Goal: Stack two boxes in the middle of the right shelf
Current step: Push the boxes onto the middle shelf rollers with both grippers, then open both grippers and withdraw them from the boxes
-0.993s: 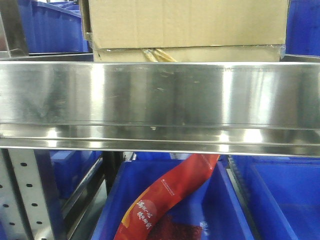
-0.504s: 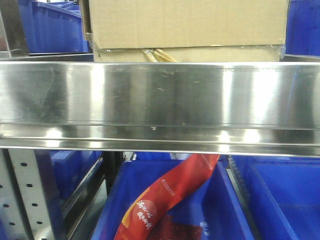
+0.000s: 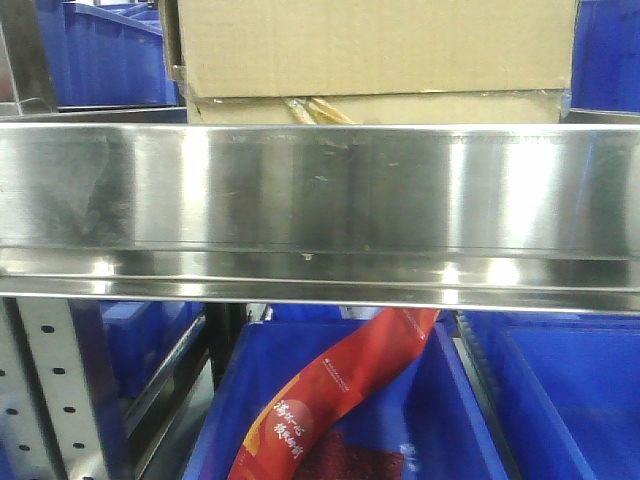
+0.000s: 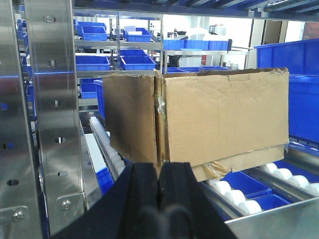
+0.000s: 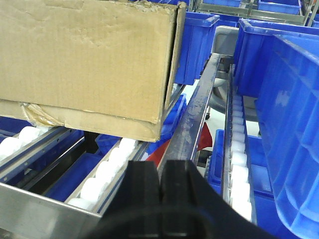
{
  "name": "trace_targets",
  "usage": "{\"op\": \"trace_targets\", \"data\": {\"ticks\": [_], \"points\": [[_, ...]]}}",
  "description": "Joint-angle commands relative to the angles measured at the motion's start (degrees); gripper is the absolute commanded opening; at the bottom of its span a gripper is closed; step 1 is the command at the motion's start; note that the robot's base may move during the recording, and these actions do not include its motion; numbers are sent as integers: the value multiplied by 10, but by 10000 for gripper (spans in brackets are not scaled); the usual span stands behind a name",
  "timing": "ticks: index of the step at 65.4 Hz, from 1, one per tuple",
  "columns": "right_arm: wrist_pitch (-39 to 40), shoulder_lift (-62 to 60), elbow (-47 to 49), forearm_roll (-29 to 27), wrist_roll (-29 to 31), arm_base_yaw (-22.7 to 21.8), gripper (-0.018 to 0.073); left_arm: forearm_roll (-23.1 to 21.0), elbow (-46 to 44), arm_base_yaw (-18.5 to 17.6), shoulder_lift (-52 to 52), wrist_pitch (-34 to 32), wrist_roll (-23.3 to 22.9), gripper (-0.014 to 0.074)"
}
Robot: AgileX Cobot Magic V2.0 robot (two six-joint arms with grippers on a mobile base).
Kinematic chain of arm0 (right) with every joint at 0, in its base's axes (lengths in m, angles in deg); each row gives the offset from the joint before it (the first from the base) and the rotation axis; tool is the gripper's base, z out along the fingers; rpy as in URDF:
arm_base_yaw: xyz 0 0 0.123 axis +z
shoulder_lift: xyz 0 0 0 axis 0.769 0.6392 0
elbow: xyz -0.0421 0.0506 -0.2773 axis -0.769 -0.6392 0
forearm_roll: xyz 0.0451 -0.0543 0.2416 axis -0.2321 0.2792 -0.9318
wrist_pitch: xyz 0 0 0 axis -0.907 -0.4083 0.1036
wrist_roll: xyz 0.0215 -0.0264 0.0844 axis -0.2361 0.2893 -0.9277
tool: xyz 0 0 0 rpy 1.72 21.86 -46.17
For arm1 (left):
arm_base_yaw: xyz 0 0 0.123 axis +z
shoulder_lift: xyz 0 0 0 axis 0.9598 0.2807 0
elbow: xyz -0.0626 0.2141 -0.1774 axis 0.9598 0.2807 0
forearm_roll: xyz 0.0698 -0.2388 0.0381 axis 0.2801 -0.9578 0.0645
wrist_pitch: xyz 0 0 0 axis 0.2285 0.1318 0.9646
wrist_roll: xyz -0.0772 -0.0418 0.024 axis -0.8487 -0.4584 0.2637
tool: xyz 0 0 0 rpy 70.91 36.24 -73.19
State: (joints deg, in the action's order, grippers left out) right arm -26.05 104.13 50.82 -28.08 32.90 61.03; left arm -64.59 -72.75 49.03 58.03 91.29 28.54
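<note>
A large brown cardboard box [image 3: 375, 45] rests on a flatter box [image 3: 430, 108] with torn yellowish tape, both behind the shelf's mirror-like front rim [image 3: 320, 190]. In the left wrist view the large box [image 4: 224, 119] and the flatter box [image 4: 239, 162] sit on white rollers. My left gripper [image 4: 160, 174] is shut and empty, just in front of their near corner. In the right wrist view the large box [image 5: 84, 59] and the flatter box [image 5: 99, 123] lie up and to the left. My right gripper [image 5: 160, 174] is shut on nothing, apart from them.
White roller tracks [image 5: 107, 172] carry the boxes. Blue bins [image 5: 294, 109] stand close on the right. A perforated steel upright [image 4: 52, 99] rises at the left. Below the shelf a red packet [image 3: 330, 395] lies in a blue bin [image 3: 440, 420].
</note>
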Motion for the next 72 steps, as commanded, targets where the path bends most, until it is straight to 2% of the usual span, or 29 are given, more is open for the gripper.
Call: {"op": "trace_targets", "data": {"ticks": [1, 12, 17, 26, 37, 47, 58, 62, 65, 72], "points": [[15, -3, -2, 6, 4, -2, -162, 1, 0, -1, -2, -14, 1, -111], [15, -3, -2, 6, 4, -2, -162, 1, 4, -1, -3, -14, 1, -111], [15, -3, -2, 6, 4, -2, -162, 1, 8, 13, -10, -12, 1, -111], [15, -3, -2, 6, 4, -2, -162, 0, 33, 79, -39, -12, 1, -111], [15, -3, -2, 6, 4, -2, -162, -33, 100, 182, -95, -14, 1, -111], [15, -3, -2, 6, 4, -2, -162, -64, 166, 248, -118, -22, 1, -111], [15, -3, -2, 6, 4, -2, -162, -64, 247, 256, -118, -88, 1, -111], [15, -3, -2, 6, 4, -2, -162, -64, 252, 256, -118, -118, 1, -111], [15, -3, -2, 6, 4, -2, -162, -64, 252, 256, -118, -98, 1, -111], [15, -3, -2, 6, 4, -2, -162, -64, 252, 256, -118, -108, 1, -111]]}}
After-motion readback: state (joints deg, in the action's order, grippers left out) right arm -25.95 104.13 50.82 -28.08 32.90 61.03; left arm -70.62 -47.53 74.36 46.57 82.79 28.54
